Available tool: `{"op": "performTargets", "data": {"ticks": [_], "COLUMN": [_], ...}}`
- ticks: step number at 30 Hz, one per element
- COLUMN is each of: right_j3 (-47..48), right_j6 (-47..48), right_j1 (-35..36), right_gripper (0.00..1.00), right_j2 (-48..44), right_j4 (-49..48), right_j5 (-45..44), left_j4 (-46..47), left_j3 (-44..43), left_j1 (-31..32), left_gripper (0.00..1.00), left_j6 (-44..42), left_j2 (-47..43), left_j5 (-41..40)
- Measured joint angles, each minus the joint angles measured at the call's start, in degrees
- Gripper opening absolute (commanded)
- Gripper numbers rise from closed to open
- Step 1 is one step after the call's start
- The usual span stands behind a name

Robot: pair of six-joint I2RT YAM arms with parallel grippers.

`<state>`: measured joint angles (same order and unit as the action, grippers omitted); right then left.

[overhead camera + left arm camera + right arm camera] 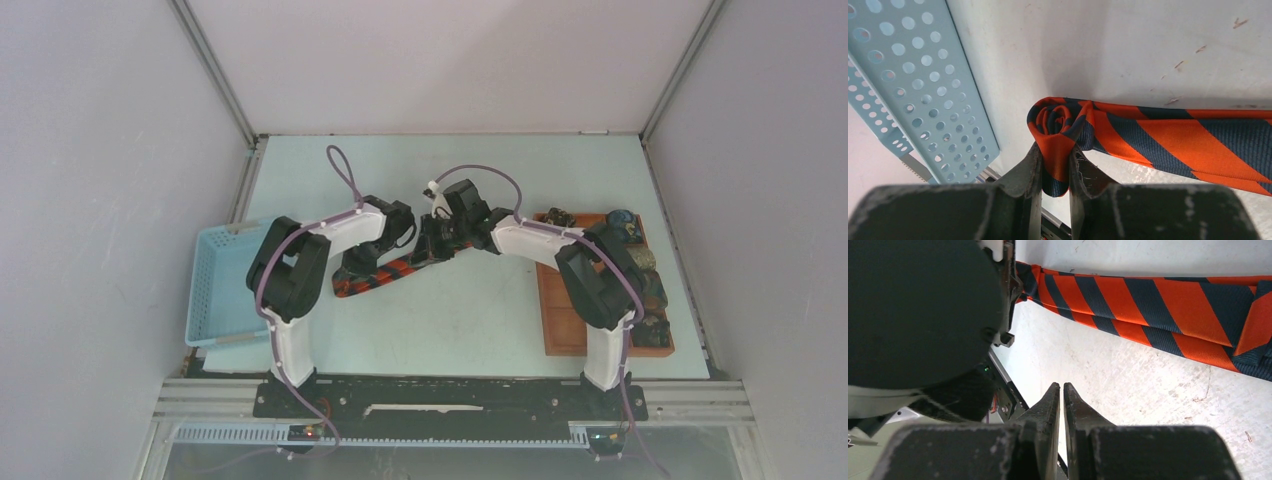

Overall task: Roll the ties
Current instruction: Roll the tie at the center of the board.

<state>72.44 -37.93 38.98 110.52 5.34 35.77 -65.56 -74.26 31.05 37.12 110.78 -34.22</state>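
Observation:
The long tie (pixel 385 275) with red-orange and dark stripes lies on the table between my arms. In the left wrist view its end is wound into a small roll (pixel 1054 116), and the rest runs flat to the right. My left gripper (pixel 1055 156) is shut on that rolled end, which sticks up between the jaws. My right gripper (pixel 1061 387) is shut and empty, just above the table beside the flat tie (pixel 1148 305). Both grippers meet near the table's middle in the top view, the left (pixel 402 235) and the right (pixel 432 242). Several small dark rolled ties (pixel 645 270) sit in the tray.
A light blue perforated basket (pixel 215 285) stands at the left edge and shows close by in the left wrist view (pixel 923 90). A brown compartmented tray (pixel 565 310) stands at the right. The left arm's dark wrist (pixel 918 315) fills the right wrist view's left side.

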Motion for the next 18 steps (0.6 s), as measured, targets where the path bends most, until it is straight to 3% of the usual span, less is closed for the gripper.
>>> {"op": "performTargets", "data": {"ticks": [11,18], "right_j3": [-1.57,-2.47], "right_j6": [1.25,1.77], "right_j1": [-0.02,-0.02], "right_gripper": [0.09,0.09], "right_j2": [-2.82,-4.35], "right_j4": [1.20,1.75], "right_j5": [-0.17,-0.55], "left_j4": [-2.32,-2.38], "left_j3": [-3.04,-3.63], "left_j1": [1.92,2.32], "left_gripper": [0.15,0.31], "left_j6": [0.22,0.33], "left_j2": [4.96,5.70], "left_j5": [-0.13,0.33]}}
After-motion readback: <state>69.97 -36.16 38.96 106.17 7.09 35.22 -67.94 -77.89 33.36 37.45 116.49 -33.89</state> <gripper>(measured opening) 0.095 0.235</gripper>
